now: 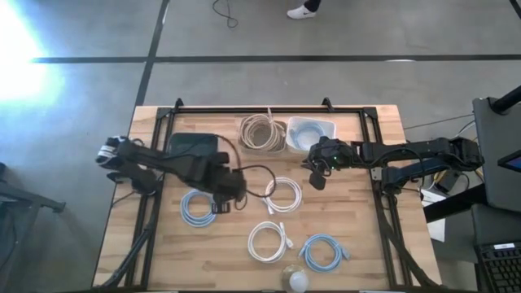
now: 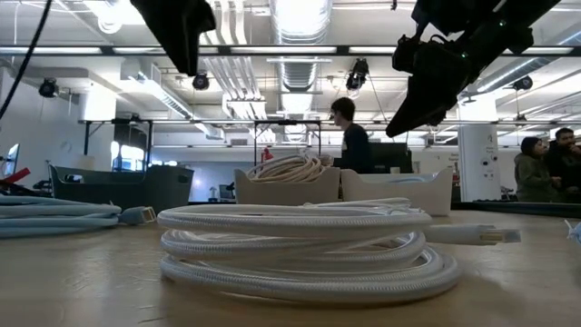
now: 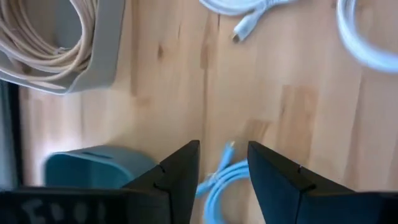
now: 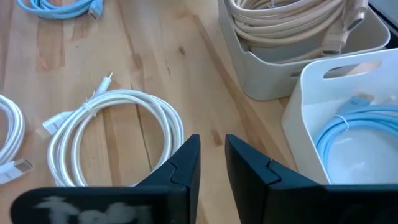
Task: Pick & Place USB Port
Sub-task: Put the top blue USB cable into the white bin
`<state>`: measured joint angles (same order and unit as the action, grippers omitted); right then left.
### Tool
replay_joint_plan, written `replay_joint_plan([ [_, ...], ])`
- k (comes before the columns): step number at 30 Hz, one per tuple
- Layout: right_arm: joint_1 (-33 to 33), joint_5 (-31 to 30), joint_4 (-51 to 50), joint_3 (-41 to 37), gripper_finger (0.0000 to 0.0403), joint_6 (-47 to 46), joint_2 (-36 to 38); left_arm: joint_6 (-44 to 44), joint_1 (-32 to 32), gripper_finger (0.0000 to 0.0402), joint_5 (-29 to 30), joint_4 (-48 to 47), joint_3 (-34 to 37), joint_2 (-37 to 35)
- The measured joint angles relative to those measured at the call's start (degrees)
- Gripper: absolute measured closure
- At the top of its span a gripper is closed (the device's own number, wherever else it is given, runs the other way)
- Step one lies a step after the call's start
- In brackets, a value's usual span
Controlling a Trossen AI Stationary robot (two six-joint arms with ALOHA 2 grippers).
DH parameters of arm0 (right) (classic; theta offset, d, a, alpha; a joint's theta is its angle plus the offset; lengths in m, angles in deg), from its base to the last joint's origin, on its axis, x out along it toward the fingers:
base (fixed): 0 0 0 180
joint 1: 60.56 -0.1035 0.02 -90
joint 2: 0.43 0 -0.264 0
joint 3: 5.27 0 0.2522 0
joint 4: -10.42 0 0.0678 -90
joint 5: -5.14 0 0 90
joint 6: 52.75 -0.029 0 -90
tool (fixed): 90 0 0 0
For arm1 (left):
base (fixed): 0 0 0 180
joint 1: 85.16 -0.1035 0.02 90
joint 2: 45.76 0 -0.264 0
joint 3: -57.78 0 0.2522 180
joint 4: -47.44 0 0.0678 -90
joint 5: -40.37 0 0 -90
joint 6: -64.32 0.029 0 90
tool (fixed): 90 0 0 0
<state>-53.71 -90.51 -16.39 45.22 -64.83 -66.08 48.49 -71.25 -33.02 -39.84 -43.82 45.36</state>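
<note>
While both jaws spread, empty: two white coils (image 1: 282,194), two blue coils (image 1: 198,206), three bins (image 1: 311,132).

One camera hangs above me, looking straight down on the whole desk (image 1: 244,268). Another sits at desk height, level, very near a white cable coil (image 2: 300,245), facing the room. My left wrist camera looks down close past my fingers (image 3: 180,174). My right wrist camera shares the beige-cable bin (image 4: 292,56) with my left wrist's (image 3: 93,68) and the overhead view (image 1: 261,133).
</note>
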Motion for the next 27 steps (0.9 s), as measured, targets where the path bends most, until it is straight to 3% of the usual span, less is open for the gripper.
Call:
replay_joint_plan([
  [3, -0.3, 0.1, 0.1, -0.1, 0.0335, 0.0, 0.0, -4.0, 1.1, 0.0238, -0.1, 7.1, 8.3, -4.8],
  [8, -1.9, 0.2, 0.0, -0.4, 0.0326, -0.7, 0.0, -10.8, 2.1, 0.0238, -5.1, 13.1, 22.7, -11.5],
  [15, -2.6, 0.2, 2.4, -0.4, 0.0312, -2.6, 0.0, -15.8, 2.2, 0.0238, -6.4, 17.7, 39.1, -14.3],
  [21, -2.6, 0.1, 5.8, -0.4, 0.0311, -2.5, 0.0, -11.8, 2.2, 0.0239, -6.1, 23.8, 46.2, -14.0],
  [27, -2.6, 0.1, 6.1, -0.4, 0.032, -2.3, 0.0, -3.8, 2.2, 0.0239, -3.3, 25.9, 46.5, -14.0],
])
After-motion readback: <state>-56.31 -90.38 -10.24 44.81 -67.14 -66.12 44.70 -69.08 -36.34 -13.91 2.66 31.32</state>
